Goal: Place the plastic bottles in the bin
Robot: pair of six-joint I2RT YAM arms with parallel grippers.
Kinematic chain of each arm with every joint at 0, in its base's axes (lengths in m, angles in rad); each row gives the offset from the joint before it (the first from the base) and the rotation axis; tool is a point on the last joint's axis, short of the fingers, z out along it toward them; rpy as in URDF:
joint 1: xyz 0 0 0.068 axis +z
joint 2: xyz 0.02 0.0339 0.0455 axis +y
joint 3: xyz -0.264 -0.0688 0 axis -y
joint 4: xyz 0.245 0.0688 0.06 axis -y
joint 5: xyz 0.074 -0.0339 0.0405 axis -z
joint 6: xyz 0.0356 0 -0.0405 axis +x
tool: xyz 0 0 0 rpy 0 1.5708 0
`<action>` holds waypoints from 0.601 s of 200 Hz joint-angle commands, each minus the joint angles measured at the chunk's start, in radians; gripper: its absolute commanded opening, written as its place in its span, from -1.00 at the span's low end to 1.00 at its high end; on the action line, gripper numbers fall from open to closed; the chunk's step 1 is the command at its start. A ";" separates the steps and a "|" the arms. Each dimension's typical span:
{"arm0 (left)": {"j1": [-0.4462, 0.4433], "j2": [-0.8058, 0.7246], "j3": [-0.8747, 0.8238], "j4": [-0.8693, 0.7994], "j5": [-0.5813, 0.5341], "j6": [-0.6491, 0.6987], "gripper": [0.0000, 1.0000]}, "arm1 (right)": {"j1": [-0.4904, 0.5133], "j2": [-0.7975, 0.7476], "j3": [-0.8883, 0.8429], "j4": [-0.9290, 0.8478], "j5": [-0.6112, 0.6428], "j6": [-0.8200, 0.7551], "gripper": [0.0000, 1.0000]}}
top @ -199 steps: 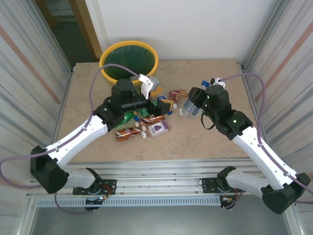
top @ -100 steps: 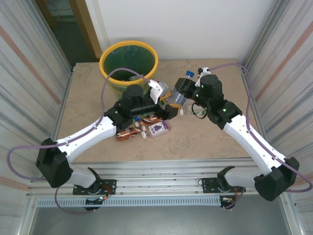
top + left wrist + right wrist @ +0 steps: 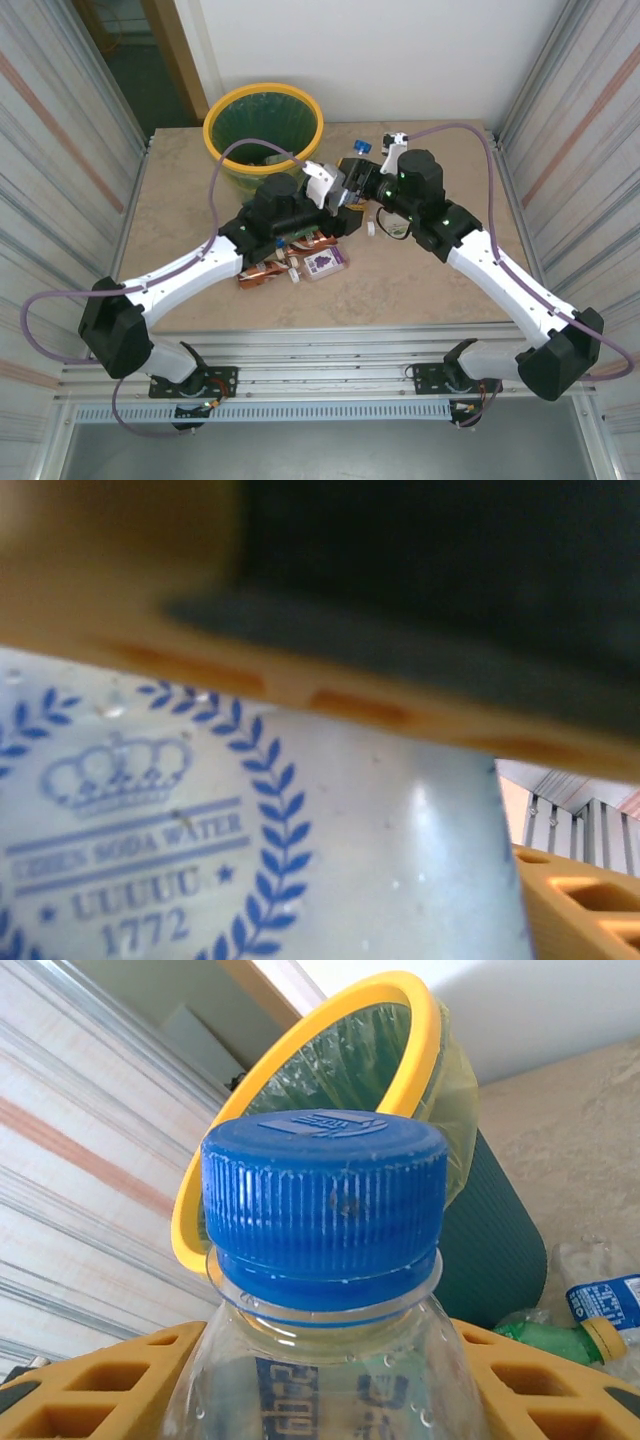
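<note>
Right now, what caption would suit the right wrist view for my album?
Blue-capped clear bottle gripped between the right arm's yellow fingers, yellow-rimmed bin just beyond.

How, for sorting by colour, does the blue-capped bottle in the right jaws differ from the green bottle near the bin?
The blue-capped bottle is clear; the green bottle is tinted, with a yellow cap. The blue-capped bottle sits in the right gripper; the green bottle lies on the table. Both are capped.
</note>
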 commanded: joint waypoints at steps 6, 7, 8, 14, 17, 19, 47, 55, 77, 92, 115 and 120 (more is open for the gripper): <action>0.011 -0.004 0.020 0.035 -0.005 -0.026 0.30 | 0.017 0.005 0.040 0.043 -0.038 -0.027 0.08; 0.011 -0.006 0.020 0.035 -0.005 -0.026 0.28 | 0.018 0.005 0.040 0.043 -0.039 -0.028 0.08; 0.010 -0.006 0.020 0.035 -0.005 -0.026 0.27 | 0.018 0.006 0.039 0.043 -0.038 -0.029 0.08; 0.011 -0.008 0.020 0.035 -0.005 -0.026 0.19 | 0.020 0.006 0.039 0.042 -0.038 -0.031 0.08; 0.012 -0.009 0.020 0.035 -0.005 -0.026 0.15 | 0.020 0.008 0.039 0.043 -0.038 -0.031 0.09; 0.012 -0.009 0.022 0.035 -0.004 -0.026 0.12 | 0.019 0.008 0.039 0.043 -0.038 -0.031 0.08; 0.015 -0.024 0.020 0.033 -0.002 -0.027 -0.34 | 0.024 0.015 0.039 0.043 -0.039 -0.037 0.13; 0.016 -0.027 0.020 0.030 -0.002 -0.027 -0.47 | 0.024 0.016 0.041 0.042 -0.040 -0.039 0.16; 0.023 -0.040 0.020 0.021 -0.005 -0.026 -0.75 | 0.024 0.012 0.045 0.037 -0.035 -0.046 0.34; 0.029 -0.048 0.017 0.016 -0.011 -0.026 -0.90 | 0.024 0.010 0.052 0.025 -0.026 -0.052 0.55; 0.037 -0.053 0.014 0.012 -0.014 -0.027 -1.00 | 0.023 0.005 0.067 0.004 -0.019 -0.066 0.90; 0.040 -0.053 0.014 0.011 -0.014 -0.025 -1.00 | 0.023 0.006 0.071 0.000 -0.018 -0.069 0.95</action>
